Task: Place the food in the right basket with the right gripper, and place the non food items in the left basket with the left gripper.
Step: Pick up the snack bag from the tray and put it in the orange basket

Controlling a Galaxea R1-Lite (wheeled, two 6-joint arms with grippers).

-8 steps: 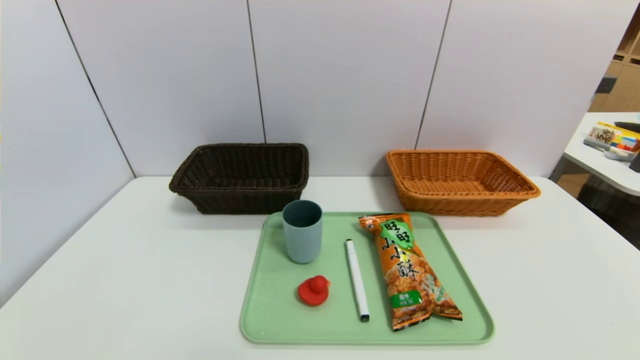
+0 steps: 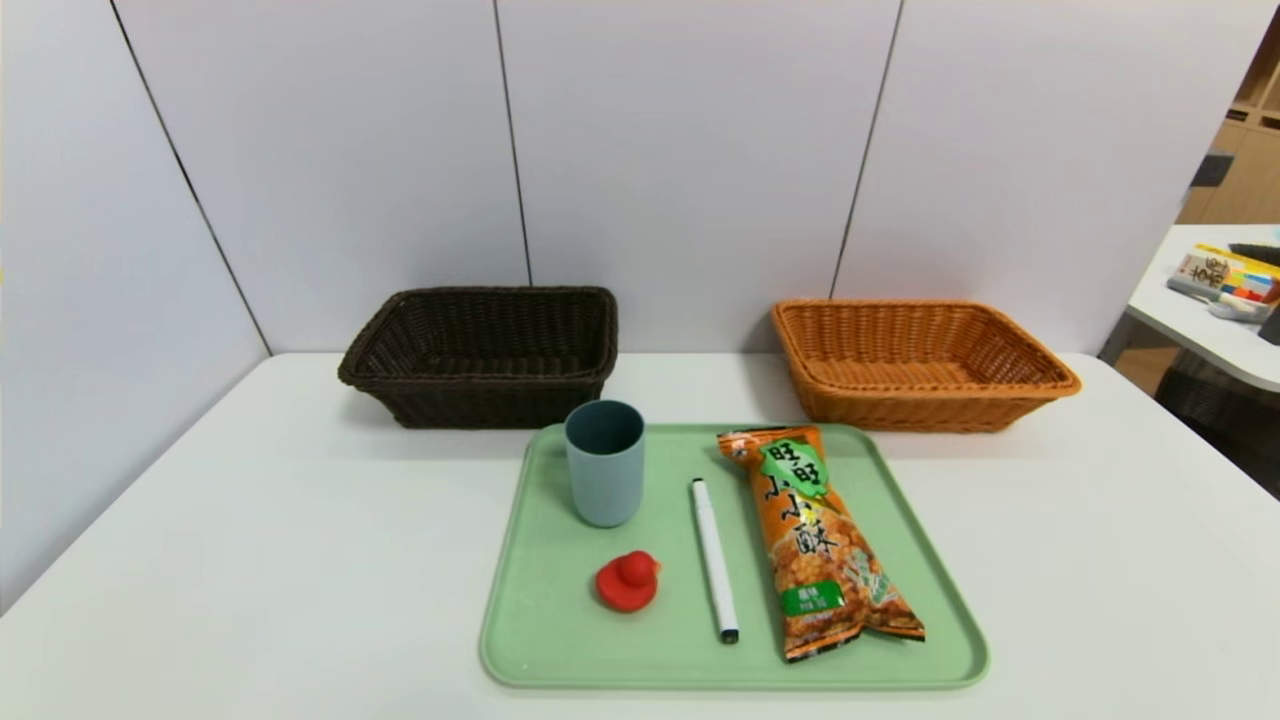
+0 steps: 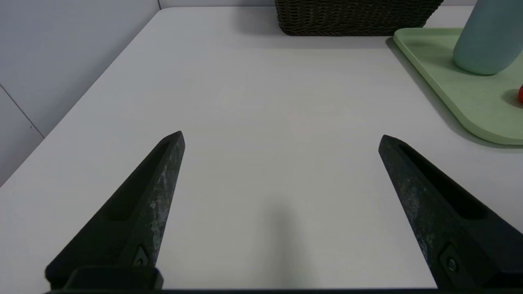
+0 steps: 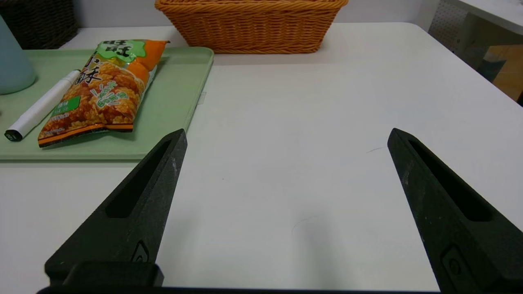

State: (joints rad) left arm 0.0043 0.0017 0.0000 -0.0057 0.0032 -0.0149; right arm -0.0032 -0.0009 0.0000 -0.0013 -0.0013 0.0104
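A green tray (image 2: 560, 640) holds an upright blue-grey cup (image 2: 604, 463), a red toy duck (image 2: 628, 581), a white marker (image 2: 714, 560) and an orange snack bag (image 2: 818, 540). Behind it stand a dark brown basket (image 2: 482, 355) on the left and an orange basket (image 2: 918, 362) on the right. Neither arm shows in the head view. My left gripper (image 3: 282, 138) hangs open and empty over bare table left of the tray (image 3: 466, 98). On the other side, my right gripper (image 4: 287, 135) is open and empty over bare table right of the tray (image 4: 179, 94), with the snack bag (image 4: 102, 87) nearby.
The white table (image 2: 250, 560) is backed by white wall panels at the rear and left. A second table (image 2: 1215, 300) with boxes stands off to the far right. In the right wrist view the table's right edge (image 4: 490, 81) runs close by.
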